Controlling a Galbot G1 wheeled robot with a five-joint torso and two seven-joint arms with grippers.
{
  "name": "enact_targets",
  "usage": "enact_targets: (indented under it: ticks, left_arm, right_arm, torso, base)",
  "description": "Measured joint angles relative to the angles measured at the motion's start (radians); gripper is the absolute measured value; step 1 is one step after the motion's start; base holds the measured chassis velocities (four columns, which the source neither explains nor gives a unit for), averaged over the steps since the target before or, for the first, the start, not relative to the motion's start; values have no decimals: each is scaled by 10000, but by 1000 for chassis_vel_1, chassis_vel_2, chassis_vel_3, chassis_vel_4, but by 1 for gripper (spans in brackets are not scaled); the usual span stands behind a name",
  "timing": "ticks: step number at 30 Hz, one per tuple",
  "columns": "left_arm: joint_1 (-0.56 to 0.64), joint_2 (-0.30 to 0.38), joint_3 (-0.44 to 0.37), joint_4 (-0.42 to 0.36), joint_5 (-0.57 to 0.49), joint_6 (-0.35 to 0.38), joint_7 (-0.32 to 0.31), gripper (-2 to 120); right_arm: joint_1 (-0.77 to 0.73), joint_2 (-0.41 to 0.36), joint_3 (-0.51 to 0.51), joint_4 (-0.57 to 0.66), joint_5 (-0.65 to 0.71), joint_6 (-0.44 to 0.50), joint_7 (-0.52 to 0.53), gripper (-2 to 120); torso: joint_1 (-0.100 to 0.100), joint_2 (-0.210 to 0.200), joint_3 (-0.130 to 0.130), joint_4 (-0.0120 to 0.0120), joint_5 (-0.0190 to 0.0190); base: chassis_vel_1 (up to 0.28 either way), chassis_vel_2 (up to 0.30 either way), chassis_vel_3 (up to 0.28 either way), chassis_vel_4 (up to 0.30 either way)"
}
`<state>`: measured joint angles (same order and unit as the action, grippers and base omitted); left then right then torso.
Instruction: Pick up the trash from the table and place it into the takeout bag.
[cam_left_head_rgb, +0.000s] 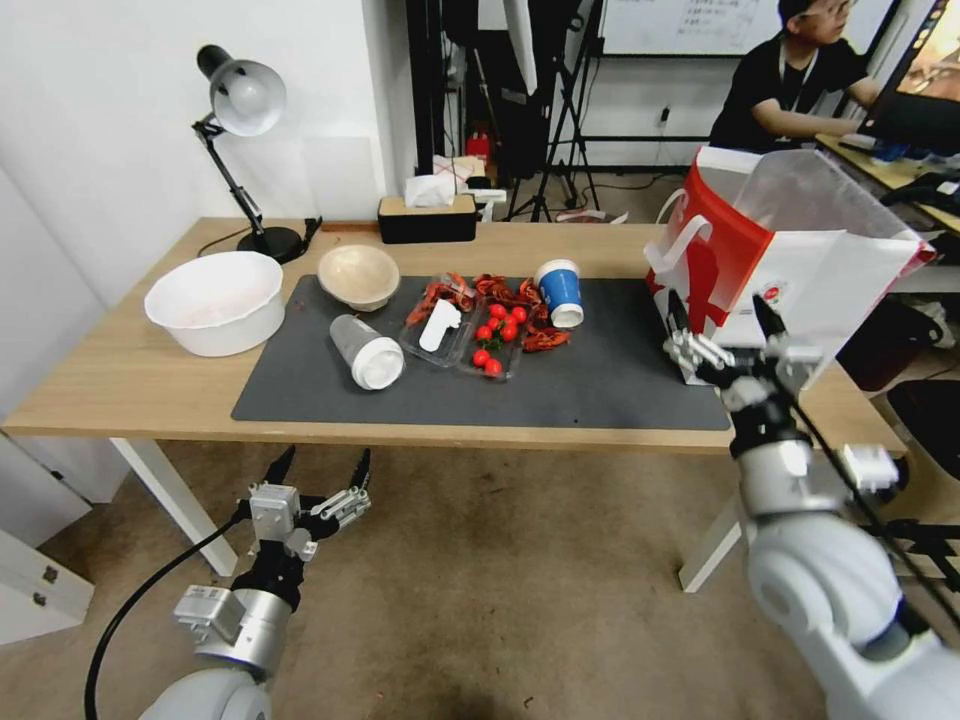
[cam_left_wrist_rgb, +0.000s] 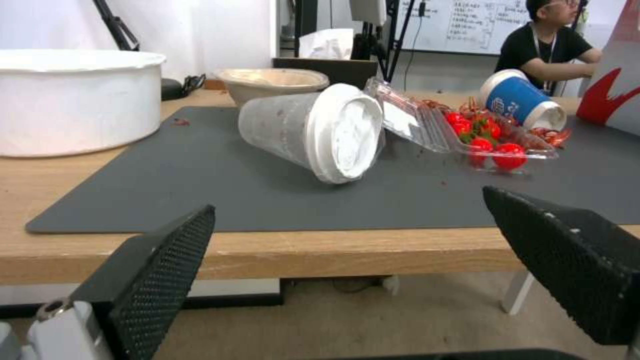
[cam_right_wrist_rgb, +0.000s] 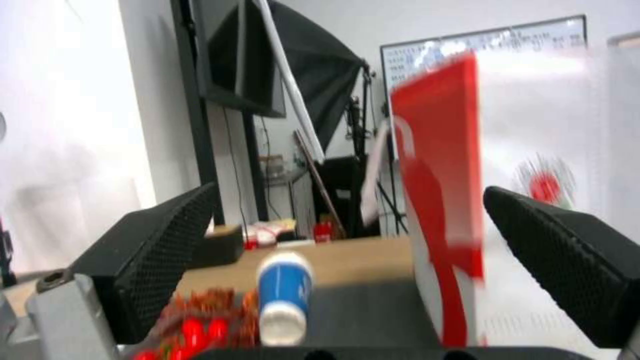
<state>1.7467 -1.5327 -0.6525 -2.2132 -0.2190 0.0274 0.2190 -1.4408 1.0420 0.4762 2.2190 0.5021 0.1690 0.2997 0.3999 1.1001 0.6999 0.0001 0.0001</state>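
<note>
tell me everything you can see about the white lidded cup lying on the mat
The translucent cup is frosted, cloudy plastic with a white snap-on lid still fitted. It lies tipped on its side on the dark grey mat, lid end facing the table's near edge. The clear plastic tray of food lies close beside it; the left wrist view suggests they may touch. The beige bowl sits just behind it. No gripper touches it.

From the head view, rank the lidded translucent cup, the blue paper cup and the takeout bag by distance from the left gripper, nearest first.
From the left gripper, held open below the table's front edge:
1. Translucent white-lidded cup, lying on its side on the mat's left part.
2. Blue paper cup, tipped over past the mat's middle.
3. Takeout bag, standing at the table's right end.
</note>
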Motion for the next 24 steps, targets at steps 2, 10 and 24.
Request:
enact_targets:
  ticks: [2,10,24]
  left_arm:
    - [2,11,0,0,-9,-4,0,100]
    - [-22,48,12,10,-74,-17,0,100]
    - [-102,82,4,134,-152,-17,3,100]
  right_arm:
    - [-361,171,20,-63,-123,243,-93,100]
    - [-1620,853,-340,-382,-683,929,-349,100]
    - [-1690,1076,-661,-653,-982,630,-305,100]
  torso:
    - [0,0,0,-2,-1]
    - [0,0,0,-1,-2]
    - [0,-1,1,-1,-1]
  base:
    - [0,0,0,0]
    - [0,0,0,0]
    - [0,0,0,0]
